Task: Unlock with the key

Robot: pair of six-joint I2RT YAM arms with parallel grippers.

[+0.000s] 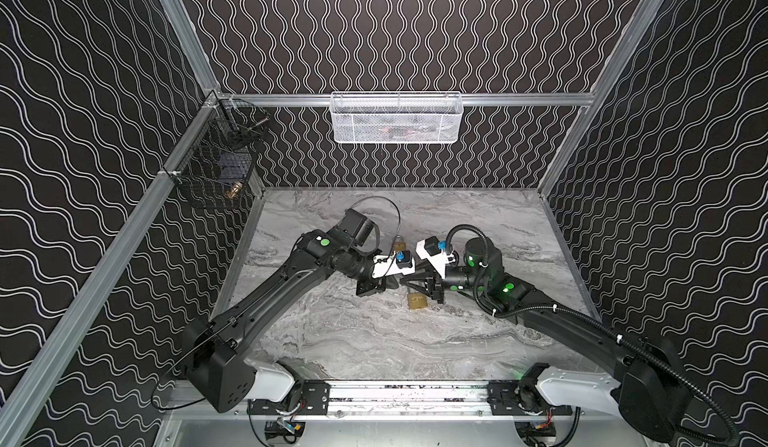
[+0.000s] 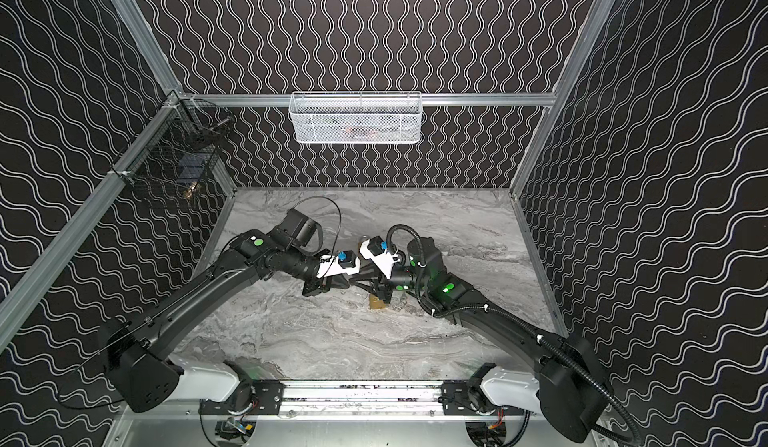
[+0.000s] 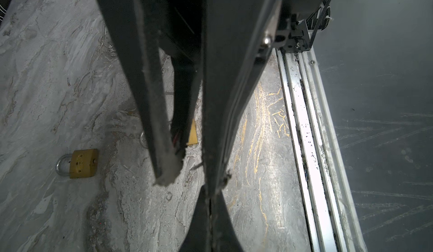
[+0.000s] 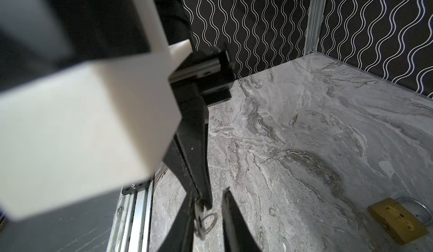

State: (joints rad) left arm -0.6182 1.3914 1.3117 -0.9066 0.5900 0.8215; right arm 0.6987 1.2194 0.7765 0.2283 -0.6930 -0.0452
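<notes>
Nearest us, the rail ran along the front edge of the table. Between it and the arms lay a wide strip of bare marble. More bare marble lay to the right of the arms and behind them as far as the back wall. Metal framing closed the table's left and right edges.

At mid-table the two grippers met tip to tip. The left gripper had its jaws pressed together on the key. We counted one key, with one ring hanging from it. The right gripper had its jaws narrow, one finger on each side of key and ring. A gap showed on the ring's side, and it gripped nothing that we could see.

We counted two padlocks on the table, both lying flat. The near padlock lay just on our side of the right gripper, apart from the key. The far padlock lay just behind the left gripper, partly hidden by it in a top view.

Farthest off we counted three baskets. Two black baskets hung on the left wall's frame, and the lower one held a brass thing that we could not identify. One white basket hung on the back wall. Something reddish lay in it, too blurred to name.
</notes>
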